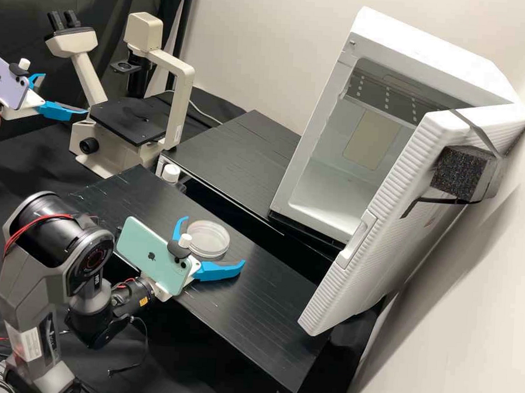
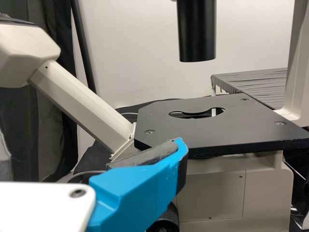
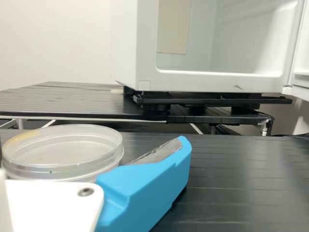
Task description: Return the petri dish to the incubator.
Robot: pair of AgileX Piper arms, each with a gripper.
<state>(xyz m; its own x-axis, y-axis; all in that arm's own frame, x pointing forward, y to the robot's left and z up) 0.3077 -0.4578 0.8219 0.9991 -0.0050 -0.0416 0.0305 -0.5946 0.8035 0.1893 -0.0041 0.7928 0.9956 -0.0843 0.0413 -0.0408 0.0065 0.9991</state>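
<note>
White, blue-fingered right gripper (image 1: 213, 241) is spread around a clear, round plastic petri dish (image 1: 209, 238); its walls should be squeezed gently, evenly.

Clear petri dish (image 1: 208, 239) flat on black surface (image 1: 256, 313); incubator (image 1: 423, 46) open.

You're in a laboratory. The cream microscope (image 1: 175, 92) tells you so, with its twin eyepieces (image 1: 63, 20) and flat black stage (image 2: 241, 130) – your left wrist view shows the opening cut through that stage. You also have a white incubator (image 1: 434, 50), its door (image 1: 384, 226) standing open, and a clear, round petri dish (image 1: 208, 237) lying on the black surface (image 1: 268, 320). Dark cloth (image 1: 26, 8) hangs behind the microscope, beside a plain pale wall (image 1: 265, 38).
</note>
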